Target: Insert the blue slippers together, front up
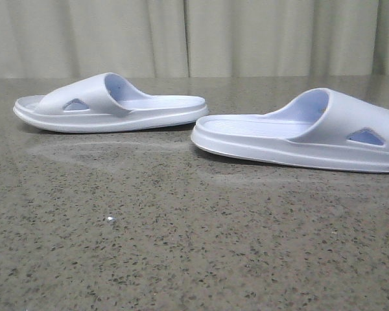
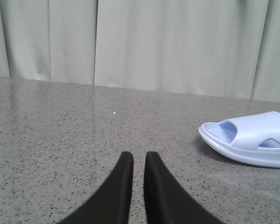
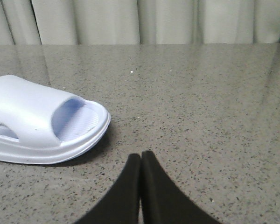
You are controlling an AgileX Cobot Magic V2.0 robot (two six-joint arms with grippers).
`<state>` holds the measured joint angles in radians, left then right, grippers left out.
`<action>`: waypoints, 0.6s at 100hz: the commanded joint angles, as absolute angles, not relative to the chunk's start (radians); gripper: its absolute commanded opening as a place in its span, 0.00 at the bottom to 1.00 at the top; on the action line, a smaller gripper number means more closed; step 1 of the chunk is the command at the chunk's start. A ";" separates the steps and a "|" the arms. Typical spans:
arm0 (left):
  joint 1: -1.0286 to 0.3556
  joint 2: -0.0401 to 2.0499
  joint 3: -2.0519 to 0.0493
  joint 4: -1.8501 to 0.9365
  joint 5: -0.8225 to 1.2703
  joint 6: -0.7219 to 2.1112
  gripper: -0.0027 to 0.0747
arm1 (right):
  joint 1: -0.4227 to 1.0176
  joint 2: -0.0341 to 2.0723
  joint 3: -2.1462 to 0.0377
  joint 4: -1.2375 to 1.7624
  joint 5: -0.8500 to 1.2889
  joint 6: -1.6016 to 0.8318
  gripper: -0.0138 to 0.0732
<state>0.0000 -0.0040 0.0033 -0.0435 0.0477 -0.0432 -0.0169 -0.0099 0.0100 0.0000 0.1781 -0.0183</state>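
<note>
Two blue slippers lie sole down on the speckled grey table, apart from each other. In the front view one slipper (image 1: 110, 107) is at the back left and the other (image 1: 311, 133) at the right, their heel ends facing each other. Neither gripper shows in the front view. My left gripper (image 2: 139, 156) is empty and all but shut, with a thin slit between its fingers; a slipper (image 2: 252, 140) lies off to one side of it. My right gripper (image 3: 141, 156) is shut and empty; a slipper (image 3: 42, 121) lies close beside it, not touching.
The dark speckled stone tabletop (image 1: 181, 233) reaches back to a pale pleated curtain (image 1: 194, 35). No other object shows on the table in any view.
</note>
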 commanded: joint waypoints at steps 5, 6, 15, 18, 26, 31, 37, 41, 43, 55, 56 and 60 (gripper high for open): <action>-0.008 -0.034 0.012 -0.044 -0.034 -0.052 0.05 | -0.021 -0.031 0.032 -0.015 0.087 -0.023 0.07; -0.008 -0.034 0.012 -0.044 -0.034 -0.052 0.05 | -0.021 -0.031 0.032 -0.014 0.084 -0.023 0.07; -0.008 -0.034 0.012 -0.044 -0.034 -0.052 0.05 | -0.021 -0.031 0.032 -0.013 0.019 -0.023 0.07; -0.008 -0.034 0.012 -0.044 -0.034 -0.052 0.05 | -0.021 -0.031 0.032 -0.013 0.000 -0.023 0.07; -0.008 -0.034 0.012 -0.044 -0.034 -0.052 0.05 | -0.021 -0.031 0.032 -0.013 -0.038 -0.023 0.07; -0.008 -0.034 0.012 -0.044 -0.034 -0.052 0.05 | -0.021 -0.031 0.032 -0.013 -0.042 -0.023 0.07; -0.008 -0.034 0.012 -0.044 -0.034 -0.052 0.05 | -0.021 -0.031 0.032 -0.013 -0.042 -0.023 0.07; -0.008 -0.034 0.012 -0.044 -0.034 -0.052 0.05 | -0.021 -0.031 0.032 -0.013 -0.042 -0.023 0.07; -0.008 -0.034 0.012 -0.046 -0.034 -0.052 0.05 | -0.021 -0.031 0.032 -0.013 -0.042 -0.023 0.07; -0.008 -0.034 0.012 -0.073 -0.030 -0.052 0.05 | -0.021 -0.031 0.032 0.000 -0.046 -0.023 0.07; -0.008 -0.034 0.012 -0.077 -0.027 -0.052 0.05 | -0.021 -0.031 0.032 0.000 -0.046 -0.023 0.07; -0.008 -0.034 0.012 -0.117 -0.023 -0.052 0.05 | -0.021 -0.031 0.032 0.035 -0.042 -0.023 0.07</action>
<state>0.0012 -0.0040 0.0033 -0.0618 0.0477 -0.0432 -0.0169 -0.0099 0.0100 0.0000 0.0390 -0.0183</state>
